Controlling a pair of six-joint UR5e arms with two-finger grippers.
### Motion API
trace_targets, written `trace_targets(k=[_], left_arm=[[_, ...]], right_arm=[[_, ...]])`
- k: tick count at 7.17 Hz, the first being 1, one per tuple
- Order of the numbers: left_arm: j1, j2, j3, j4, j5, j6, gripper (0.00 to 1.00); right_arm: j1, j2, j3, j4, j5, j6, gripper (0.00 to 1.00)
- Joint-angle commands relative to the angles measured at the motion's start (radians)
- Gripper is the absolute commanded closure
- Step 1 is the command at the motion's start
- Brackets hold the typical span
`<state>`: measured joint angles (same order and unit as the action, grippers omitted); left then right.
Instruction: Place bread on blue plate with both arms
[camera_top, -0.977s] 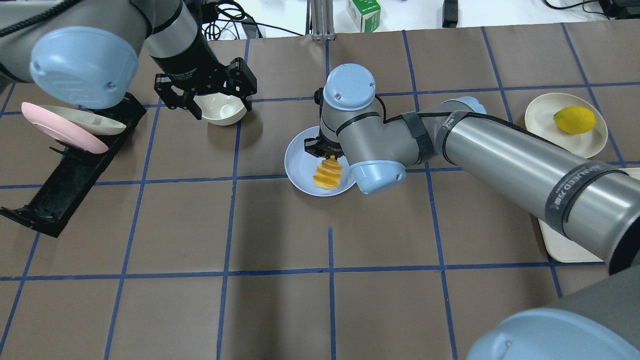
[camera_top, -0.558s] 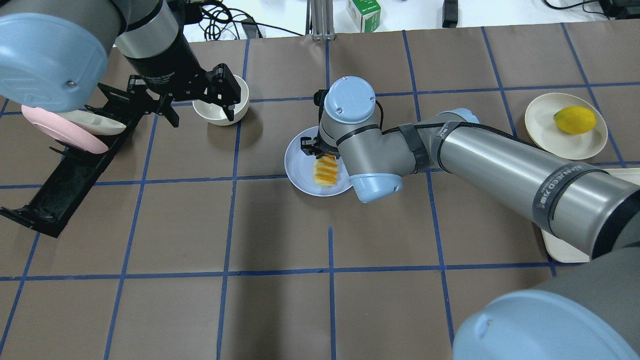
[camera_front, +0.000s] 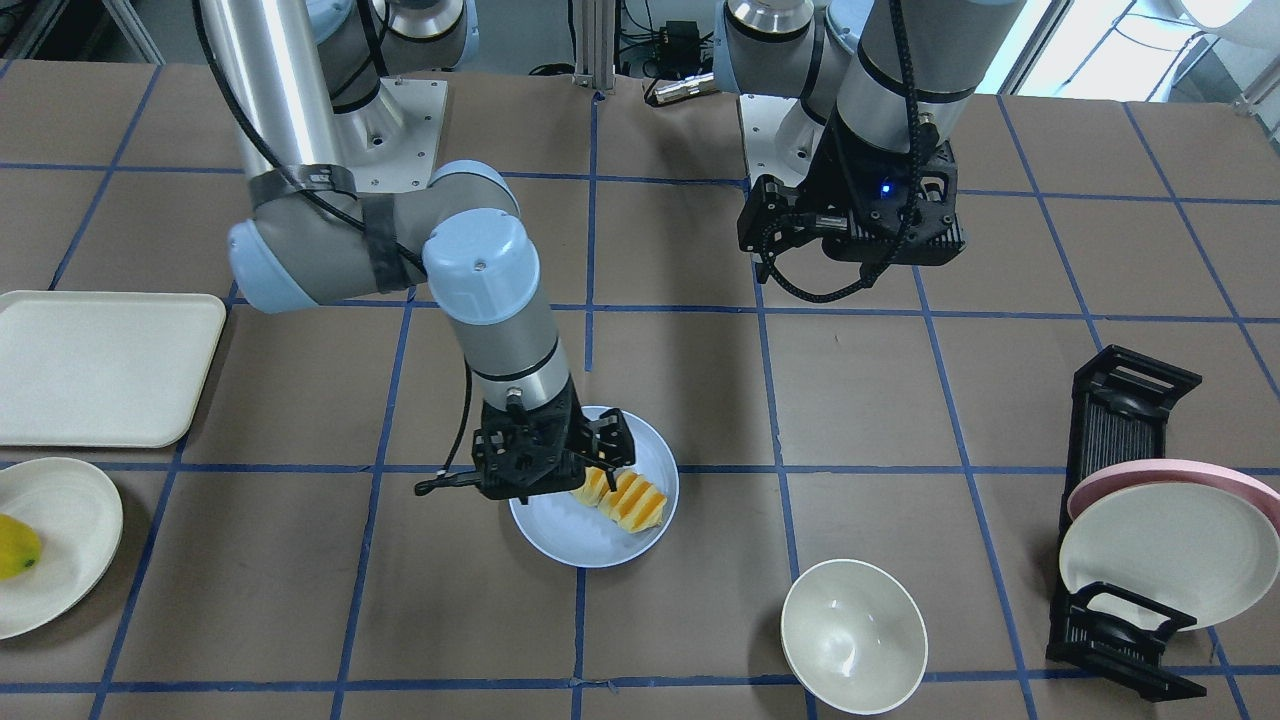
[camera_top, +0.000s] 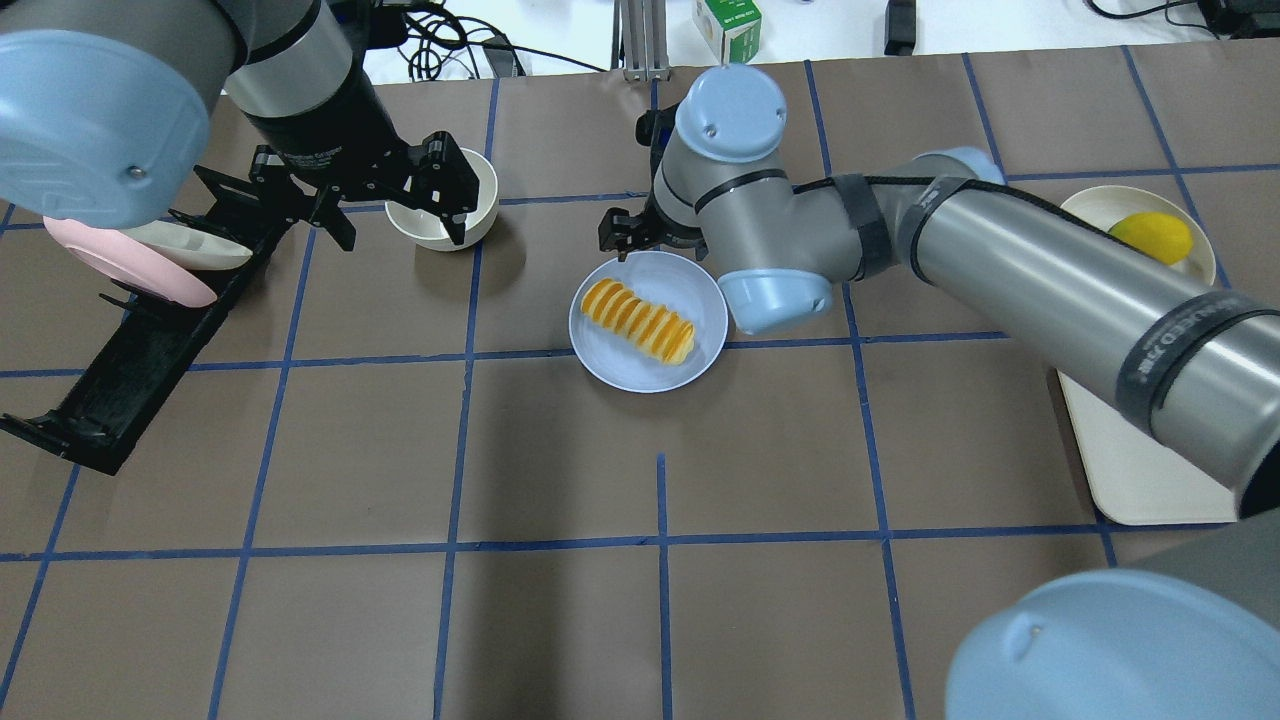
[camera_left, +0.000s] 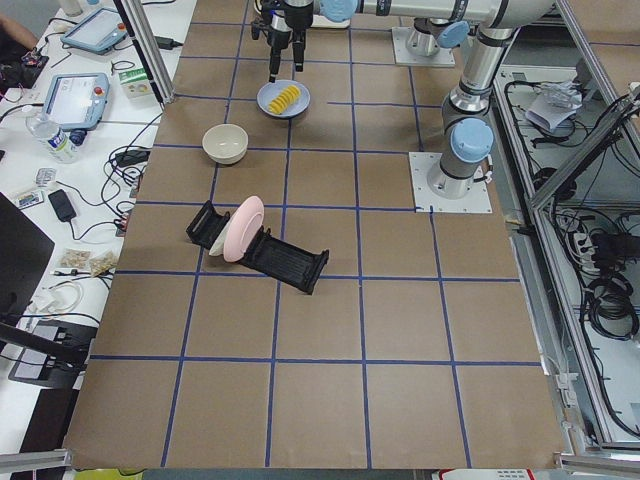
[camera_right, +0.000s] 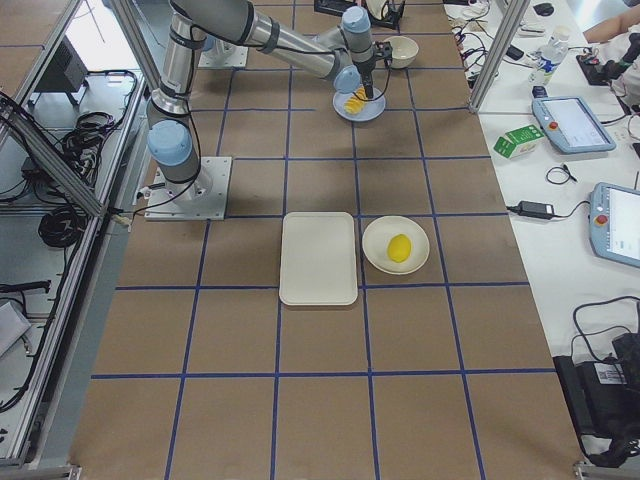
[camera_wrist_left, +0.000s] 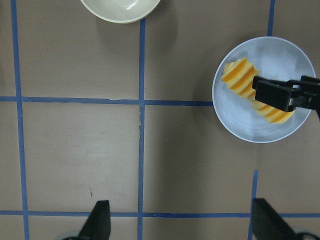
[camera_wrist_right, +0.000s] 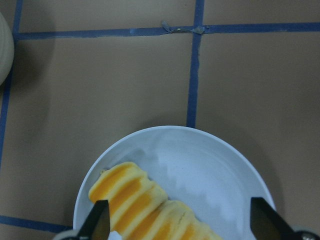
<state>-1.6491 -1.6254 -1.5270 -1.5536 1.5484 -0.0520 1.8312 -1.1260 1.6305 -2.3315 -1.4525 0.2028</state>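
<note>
Bread (camera_top: 638, 320) lies flat and diagonal on the blue plate (camera_top: 640, 378), ridged orange tops up, pale sides, looks intact, so I judge the placing step done. My right gripper (camera_front: 553, 462) hangs over the plate's rim, jaws apart and empty; my left gripper (camera_top: 392, 212) is spread wide too, holding nothing, by the cream bowl (camera_top: 482, 195). Next move: lift right clear of the loaf without nudging it, then pull both arms away.

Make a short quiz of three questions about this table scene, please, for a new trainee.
1. True or false: the bread lies on the blue plate.
2. Choose one: what does the right gripper hold? A) the bread B) a bowl C) nothing
3. Short answer: what lies on the cream plate?

Key: 1 true; 2 C; 3 a yellow fruit.
</note>
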Motion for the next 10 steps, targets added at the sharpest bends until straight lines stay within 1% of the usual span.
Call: trace_targets(k=[1, 2, 3, 5, 7, 10], left_arm=[[0.000, 0.001, -0.002, 0.001, 0.001, 0.027, 0.00], [0.000, 0.002, -0.002, 0.001, 0.001, 0.027, 0.00], [0.000, 0.004, -0.002, 0.001, -0.002, 0.024, 0.00], [0.000, 0.007, -0.001, 0.000, 0.004, 0.017, 0.00], [0.000, 0.007, -0.001, 0.000, 0.002, 0.018, 0.00], [0.000, 0.015, -0.002, -0.011, 0.005, 0.018, 0.00]], right_arm=[[-0.155, -0.154, -0.038, 0.356, -0.015, -0.185, 0.00], [-0.188, -0.220, -0.026, 0.488, -0.022, -0.200, 0.00], [-0.199, -0.266, -0.038, 0.539, -0.073, -0.239, 0.00], [-0.191, -0.354, -0.078, 0.669, -0.139, -0.234, 0.00], [-0.193, -0.386, -0.061, 0.684, -0.140, -0.233, 0.00], [-0.193, -0.380, -0.058, 0.667, -0.140, -0.233, 0.00]])
